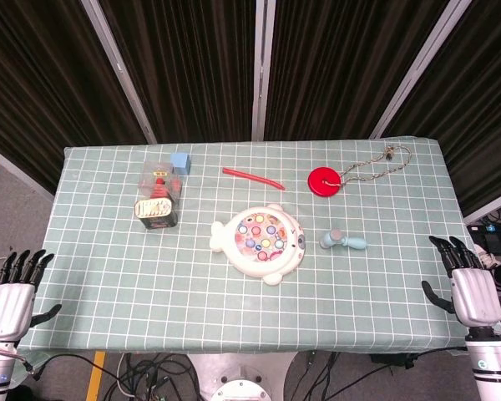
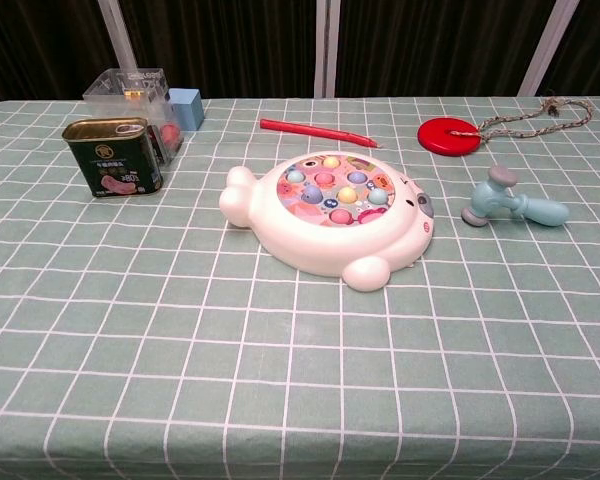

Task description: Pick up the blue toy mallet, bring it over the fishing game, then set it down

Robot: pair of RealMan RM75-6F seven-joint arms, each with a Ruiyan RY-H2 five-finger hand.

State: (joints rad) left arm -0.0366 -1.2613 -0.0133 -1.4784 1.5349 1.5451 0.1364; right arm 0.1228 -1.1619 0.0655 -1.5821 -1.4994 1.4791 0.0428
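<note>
The pale blue plastic toy mallet (image 1: 343, 241) lies right of centre on the desk (image 1: 108, 276), up-left of the empty, spread-fingered right hand (image 1: 470, 288) at lower right; left hand (image 1: 12, 292) likewise empty at lower left.

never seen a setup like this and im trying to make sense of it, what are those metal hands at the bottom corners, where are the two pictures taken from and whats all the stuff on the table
Those are a robot's two hands, steered by a person from afar. In the head view, looking down from above, the left hand and the right hand hover at the near table corners, fingers apart, holding nothing. The chest view looks across the table from lower down and shows neither hand.

On the checked tablecloth lie:
- a white fishing game in the middle
- a blue toy mallet just beside it, on the right hand's side, lying flat
- a red disc on a cord
- a red stick
- a dark tin can, a clear plastic box and a small blue block on the left hand's side

The mallet is what the robot should pick up; it is untouched.
</note>
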